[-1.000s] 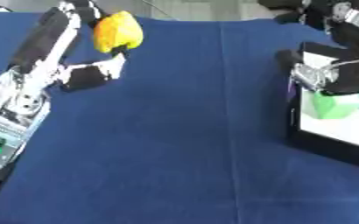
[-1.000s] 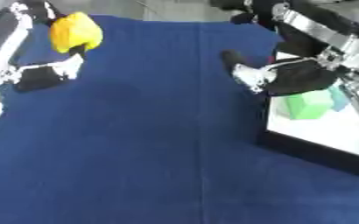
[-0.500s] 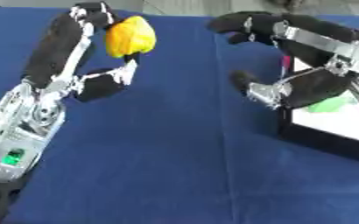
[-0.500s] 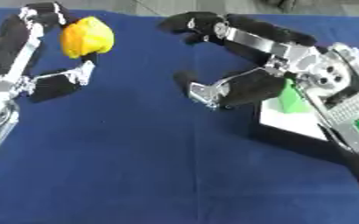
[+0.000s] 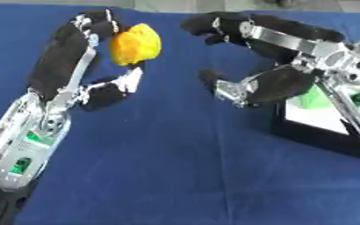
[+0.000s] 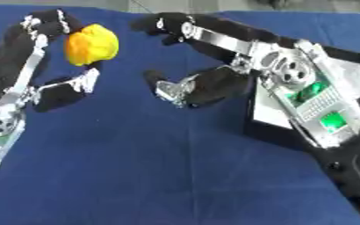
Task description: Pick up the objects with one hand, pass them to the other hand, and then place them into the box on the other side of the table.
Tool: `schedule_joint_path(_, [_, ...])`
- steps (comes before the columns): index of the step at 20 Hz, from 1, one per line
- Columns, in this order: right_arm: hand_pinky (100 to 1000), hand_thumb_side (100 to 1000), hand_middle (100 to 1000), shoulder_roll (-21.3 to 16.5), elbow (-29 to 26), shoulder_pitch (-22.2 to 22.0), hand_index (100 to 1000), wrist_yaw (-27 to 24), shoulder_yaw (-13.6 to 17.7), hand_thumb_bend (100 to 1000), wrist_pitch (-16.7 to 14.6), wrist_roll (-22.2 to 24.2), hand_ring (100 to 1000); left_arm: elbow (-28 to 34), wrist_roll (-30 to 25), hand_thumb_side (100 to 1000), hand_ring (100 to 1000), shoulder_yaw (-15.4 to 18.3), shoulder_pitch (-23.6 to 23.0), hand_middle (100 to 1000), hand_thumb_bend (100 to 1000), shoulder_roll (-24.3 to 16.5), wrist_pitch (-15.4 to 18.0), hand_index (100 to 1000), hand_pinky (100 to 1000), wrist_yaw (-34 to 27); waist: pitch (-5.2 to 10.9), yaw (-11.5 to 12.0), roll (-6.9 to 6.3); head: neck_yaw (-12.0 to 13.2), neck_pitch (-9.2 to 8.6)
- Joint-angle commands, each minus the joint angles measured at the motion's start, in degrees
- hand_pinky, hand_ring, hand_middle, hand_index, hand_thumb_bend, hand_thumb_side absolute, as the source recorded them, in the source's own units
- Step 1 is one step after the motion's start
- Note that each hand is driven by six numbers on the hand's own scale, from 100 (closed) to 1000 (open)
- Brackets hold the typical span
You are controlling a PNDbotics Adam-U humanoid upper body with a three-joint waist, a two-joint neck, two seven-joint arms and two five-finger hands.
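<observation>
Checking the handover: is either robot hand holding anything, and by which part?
The left robot hand pinches the yellow object by its upper and lower ends. The right robot hand is open, holding nothing.

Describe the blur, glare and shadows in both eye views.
Left eye view: soft throughout, the right hand smeared at its edges, the yellow object without surface detail. Right eye view: equally soft; bright highlights on the silver joints, the box floor washed pale; only faint shadow on the blue cloth.
</observation>
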State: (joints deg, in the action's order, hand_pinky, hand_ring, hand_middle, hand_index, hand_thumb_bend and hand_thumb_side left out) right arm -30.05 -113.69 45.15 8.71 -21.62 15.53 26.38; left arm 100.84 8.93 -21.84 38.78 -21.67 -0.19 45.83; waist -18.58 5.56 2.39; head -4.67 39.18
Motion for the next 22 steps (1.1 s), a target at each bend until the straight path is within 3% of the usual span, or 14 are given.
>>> schedule_joint_path(1, [956,490,990,0.35,-0.9,1.65,991,1.55,-0.43,100,3.43,-0.98,1000,0.49,1.63,199,585,-0.33,0.71,564,100,0.09,1.72,642,760,1.2,1.87,0.31,0.04,-0.59,0.04])
schedule_joint_path(7, [956,501,993,1.4,-0.9,3.23,996,3.61,-1.9,100,6.85,-0.42,1000,0.48,4.03,195,584,-0.93,1.1,562,100,0.91,3.9,641,758,2.75,1.84,1.12,0.39,-1.04,-0.03])
schedule_joint_path(22, [958,527,996,2.78,-0.9,5.87,999,6.58,-3.77,100,10.88,2.99,1000,0.77,6.47,181,583,-2.01,2.26,561,100,2.56,6.43,640,754,3.19,1.89,2.35,0.82,-2.03,0.04])
